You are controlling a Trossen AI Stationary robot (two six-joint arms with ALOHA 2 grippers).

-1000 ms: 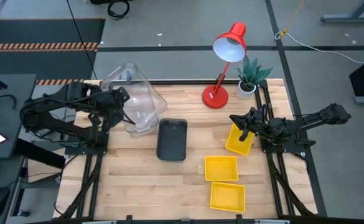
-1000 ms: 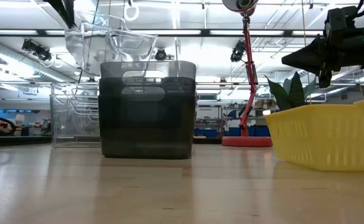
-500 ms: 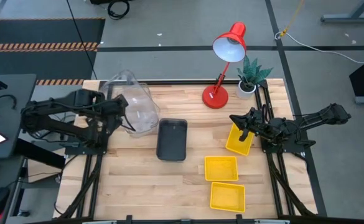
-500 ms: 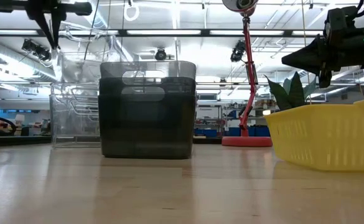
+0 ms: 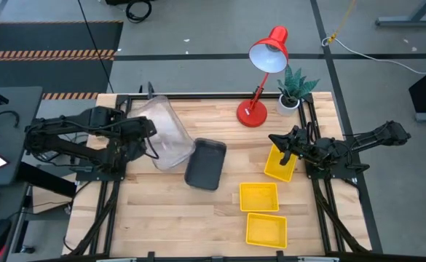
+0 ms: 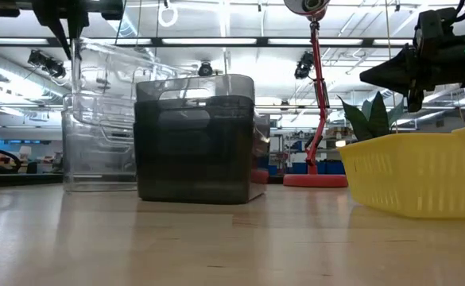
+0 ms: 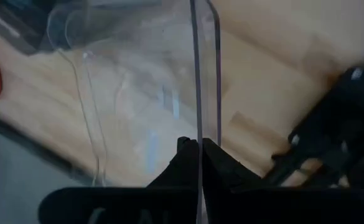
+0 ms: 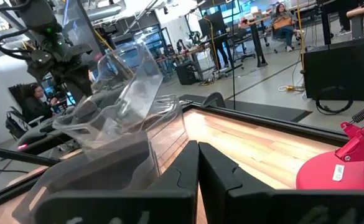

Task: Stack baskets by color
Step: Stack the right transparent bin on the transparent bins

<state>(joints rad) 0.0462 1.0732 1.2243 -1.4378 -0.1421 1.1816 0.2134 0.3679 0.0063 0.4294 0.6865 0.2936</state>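
left gripper (image 7: 199, 149) pinched on clear basket (image 5: 165, 131) rim | light, stiff, slick thin wall, hold at rim | right gripper (image 5: 285, 154) clenched over yellow basket (image 5: 279, 164), grasp unclear

Bright, even light falls from long ceiling strips seen in the low view — shadows on the pale wooden worktop (image 5: 162, 218) are faint and short. The clear see-through plastic basket (image 5: 165, 135) catches white glints along its walls. In the left wrist view that basket's rim sits close and blurred; the worktop behind is soft.
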